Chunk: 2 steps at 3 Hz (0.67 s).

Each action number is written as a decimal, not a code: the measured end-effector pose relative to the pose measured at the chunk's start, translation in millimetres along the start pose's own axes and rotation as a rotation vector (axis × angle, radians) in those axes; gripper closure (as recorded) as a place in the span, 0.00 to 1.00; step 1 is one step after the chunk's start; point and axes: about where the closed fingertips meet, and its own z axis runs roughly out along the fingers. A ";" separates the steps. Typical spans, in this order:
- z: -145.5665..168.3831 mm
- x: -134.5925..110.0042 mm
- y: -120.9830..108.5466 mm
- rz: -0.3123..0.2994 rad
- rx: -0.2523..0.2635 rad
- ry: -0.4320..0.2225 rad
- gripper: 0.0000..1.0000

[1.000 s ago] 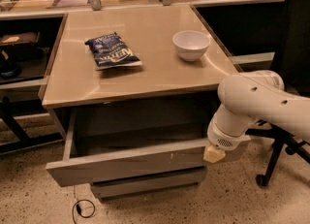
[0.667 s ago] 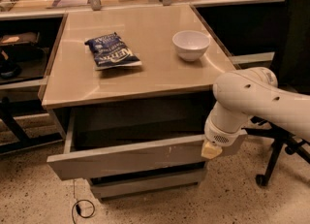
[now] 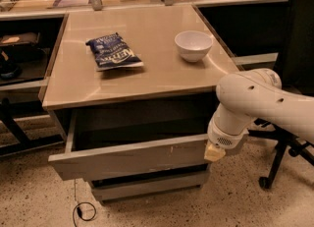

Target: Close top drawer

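The top drawer is a wide grey box under the tan cabinet top. It stands pulled out towards me, its dark inside showing, and its flat front panel bears small white scuffs. My gripper is at the end of the white arm, at the right end of the drawer's front panel. Its yellowish tip touches or nearly touches the panel's upper right corner.
A narrower grey drawer front sits below the top drawer. A blue chip bag and a white bowl lie on the cabinet top. A black office chair stands at the right, and a cable loop lies on the floor at the front left.
My arm has moved slightly left and inwards against the drawer's right end. The drawer front has slid a little way back towards the cabinet.
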 end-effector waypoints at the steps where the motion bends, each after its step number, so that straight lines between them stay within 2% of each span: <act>1: 0.0 0.0 0.0 0.000 0.000 0.000 0.35; 2: 0.0 0.0 0.0 0.000 0.000 0.000 0.12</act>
